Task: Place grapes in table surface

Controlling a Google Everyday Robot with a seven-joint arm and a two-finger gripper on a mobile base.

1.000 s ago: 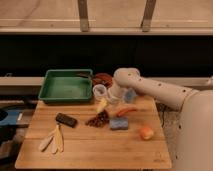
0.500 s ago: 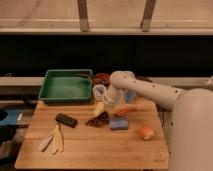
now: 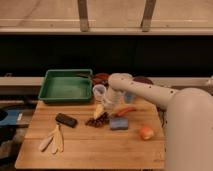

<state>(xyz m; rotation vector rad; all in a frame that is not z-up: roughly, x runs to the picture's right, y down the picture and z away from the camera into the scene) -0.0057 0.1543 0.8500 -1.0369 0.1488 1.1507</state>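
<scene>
The grapes [image 3: 97, 120], a small dark reddish-brown cluster, lie on the light wooden table surface [image 3: 100, 147] near its middle. My gripper [image 3: 103, 109] hangs from the white arm that reaches in from the right. It sits just above and slightly behind the grapes, very close to them. I cannot tell whether it touches them.
A green tray [image 3: 66, 86] stands at the back left. A clear cup [image 3: 99, 92] is beside the arm. A blue sponge [image 3: 119, 123], an orange stick-like item [image 3: 125, 110] and an orange-red fruit [image 3: 146, 132] lie right of the grapes. A black block [image 3: 66, 120] and pale utensils [image 3: 52, 141] lie left.
The arm has swung a little to the left and the gripper has come down closer to the grapes. The grapes and other objects have not moved.
</scene>
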